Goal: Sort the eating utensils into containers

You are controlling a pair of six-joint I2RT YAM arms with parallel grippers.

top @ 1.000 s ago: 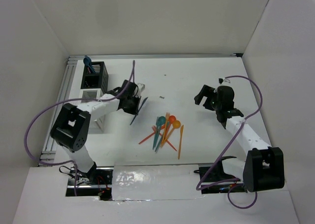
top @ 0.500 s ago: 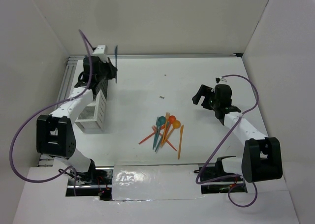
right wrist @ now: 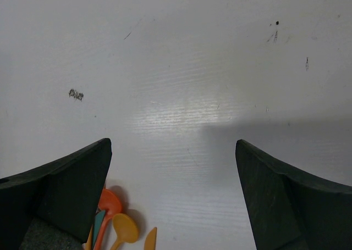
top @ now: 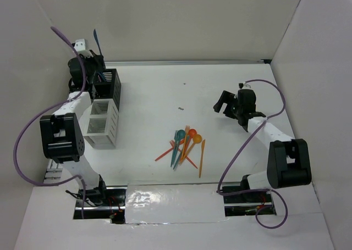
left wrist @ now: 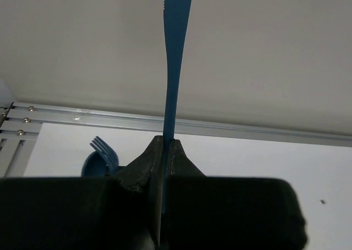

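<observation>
- Top view: set high above and behind the arm bases, looking down and forward over the whole table (top: 220, 85).
- Left wrist view: right behind the left gripper (left wrist: 163, 143), facing the back wall (left wrist: 247, 52) along a blue knife (left wrist: 173, 68) that the top view also shows.
- Right wrist view: close above the table, looking down past the right gripper (right wrist: 172, 143). Its lower edge catches the utensil pile (right wrist: 118, 228), which the top view shows mid-table.

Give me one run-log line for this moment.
left claw: shut on blue knife, by black bin | right claw: open, empty | utensil pile: on table
</observation>
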